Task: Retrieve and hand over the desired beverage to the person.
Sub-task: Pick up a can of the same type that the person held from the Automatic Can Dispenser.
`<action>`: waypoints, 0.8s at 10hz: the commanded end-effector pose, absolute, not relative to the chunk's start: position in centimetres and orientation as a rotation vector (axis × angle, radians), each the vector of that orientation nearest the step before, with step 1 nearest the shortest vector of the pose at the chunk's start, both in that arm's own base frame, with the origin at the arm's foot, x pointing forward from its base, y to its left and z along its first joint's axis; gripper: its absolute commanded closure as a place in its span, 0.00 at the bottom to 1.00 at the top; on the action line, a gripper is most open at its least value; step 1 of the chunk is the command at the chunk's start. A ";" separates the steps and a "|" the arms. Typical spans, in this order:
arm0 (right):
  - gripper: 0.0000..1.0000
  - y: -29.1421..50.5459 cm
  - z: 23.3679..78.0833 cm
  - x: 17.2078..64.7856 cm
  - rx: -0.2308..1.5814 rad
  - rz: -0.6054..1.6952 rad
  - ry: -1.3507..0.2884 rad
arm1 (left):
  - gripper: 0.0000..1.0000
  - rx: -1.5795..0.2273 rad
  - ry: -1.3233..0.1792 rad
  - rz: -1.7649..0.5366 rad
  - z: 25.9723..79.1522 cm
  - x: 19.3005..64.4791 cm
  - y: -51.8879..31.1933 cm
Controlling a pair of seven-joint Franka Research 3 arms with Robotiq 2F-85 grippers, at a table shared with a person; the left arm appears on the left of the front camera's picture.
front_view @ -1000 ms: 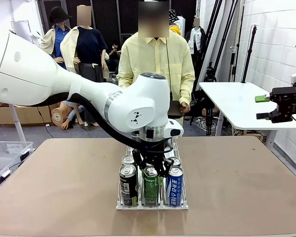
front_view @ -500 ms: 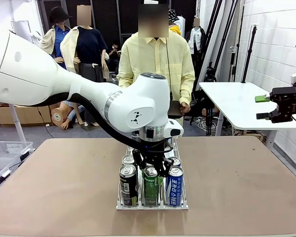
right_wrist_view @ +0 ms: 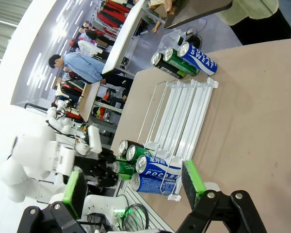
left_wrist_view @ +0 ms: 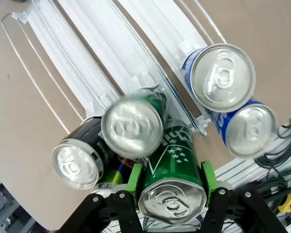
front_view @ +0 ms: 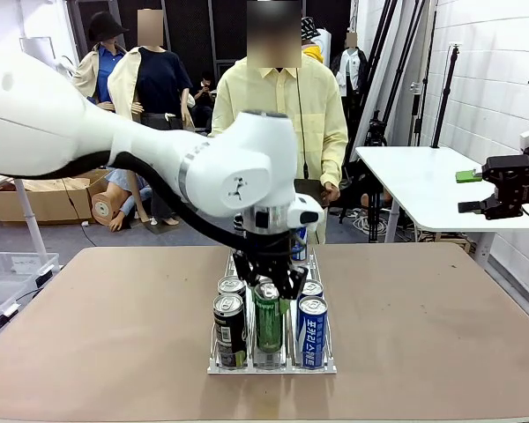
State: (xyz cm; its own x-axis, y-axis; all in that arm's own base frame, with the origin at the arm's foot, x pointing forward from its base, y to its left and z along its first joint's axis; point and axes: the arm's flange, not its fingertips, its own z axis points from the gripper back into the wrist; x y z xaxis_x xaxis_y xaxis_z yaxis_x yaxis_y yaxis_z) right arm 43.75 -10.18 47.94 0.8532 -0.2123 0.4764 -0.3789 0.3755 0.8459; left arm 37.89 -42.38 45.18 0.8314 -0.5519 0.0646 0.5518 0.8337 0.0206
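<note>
Brown table (front_view: 115, 335) carries one clear rack (front_view: 273, 367) in its middle, and you can take this rack as the reference for all places. At the near end of the rack, the end toward the robot, you see three cans in a row: a black can (front_view: 229, 328) in the left lane, a green can (front_view: 267, 319) in the middle lane and a blue can (front_view: 312, 331) in the right lane. Your left hand (front_view: 267, 284) reaches down from above the rack and is closed on the green can. In the left wrist view its green pads (left_wrist_view: 134, 177) press on both sides of this can, just under the top rim. The top of the green can stands higher than the tops of the black can and the blue can beside it. Whether its bottom is free from the rack, you cannot tell. Behind this row, more cans (front_view: 232, 285) stand in the outer lanes. Your right hand (front_view: 469, 192) hangs well to the right of the rack and higher than it, with the jaws wide apart and nothing between them. The person (front_view: 286, 115) stands beyond the far end of the rack, at the far side of the table.
</note>
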 end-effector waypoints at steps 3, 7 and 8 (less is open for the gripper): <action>0.00 -10.2 48.1 43.8 1.210 0.117 -0.569 | 1.00 0.017 -0.106 -0.608 51.6 38.6 -40.1; 0.00 -10.2 48.1 43.8 1.210 0.117 -0.569 | 1.00 0.008 -0.159 -0.594 57.6 38.1 -36.3; 0.00 -10.2 48.1 43.8 1.210 0.117 -0.569 | 1.00 -0.005 -0.167 -0.602 58.8 37.6 -35.2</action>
State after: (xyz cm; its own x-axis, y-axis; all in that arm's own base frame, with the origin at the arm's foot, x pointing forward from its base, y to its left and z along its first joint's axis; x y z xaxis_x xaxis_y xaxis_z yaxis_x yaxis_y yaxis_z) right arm 43.75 -10.19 47.94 0.8532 -0.2124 0.4763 -0.3788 0.3753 0.8460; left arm 38.44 -36.66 57.54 0.8244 -0.5451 0.1526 0.5424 0.8378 0.0623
